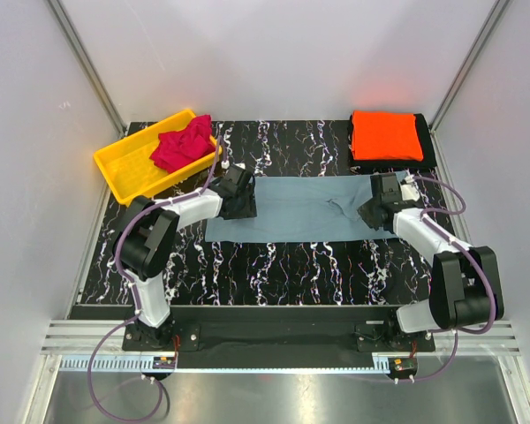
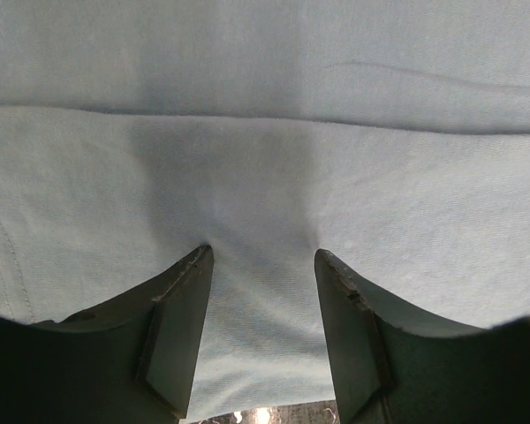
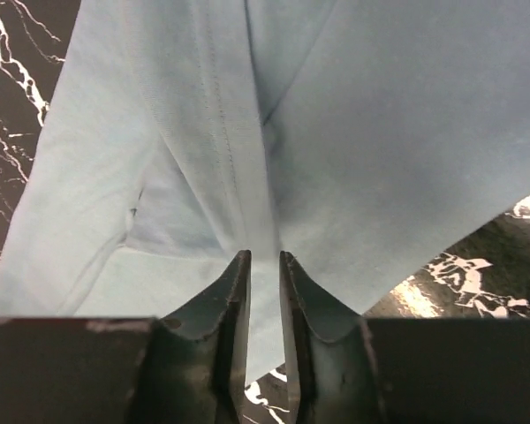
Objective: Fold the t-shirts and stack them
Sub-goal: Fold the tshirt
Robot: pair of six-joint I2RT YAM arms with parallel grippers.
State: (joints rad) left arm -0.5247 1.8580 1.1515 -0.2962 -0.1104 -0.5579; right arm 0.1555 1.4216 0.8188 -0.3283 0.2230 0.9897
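Walls point(image 1: 247, 53): white panels on three sides, so I judge swing room tight toward the far corners.

Tabletop point(image 1: 274, 265): black marble pattern, looks flat and smooth. My guess is cloth slides on it easily, which is good for dragging and bad for keeping a crease put. There is a bare strip on the near side of the shirt to fold toward.

Grey-blue t-shirt point(image 1: 300, 208): lies flat mid-tabletop as a long band running left to right between my two arms. Layers are doubled, with a stitched seam and a few wrinkles near the right end. Judgement: light, limp, thin knit, no stiffness. It won't break, but it will sag and trail if lifted from one point. Best hold is at both ends at once, pinching through all layers at an edge or corner, not mid-panel.

Yellow bin point(image 1: 124, 168): far left, near the shirt's far-left corner, with the crimson t-shirt point(image 1: 182, 146) crumpled in it.

Orange t-shirt point(image 1: 385, 134): folded square at far right, probably the stack spot.

Left gripper point(image 2: 261, 256): over the shirt's left end, jaws well apart, flat cloth showing between them, nothing held.

Right gripper point(image 3: 263, 256): at the right end, jaws a narrow slit apart with cloth in the slit. I can't tell whether it pinches.
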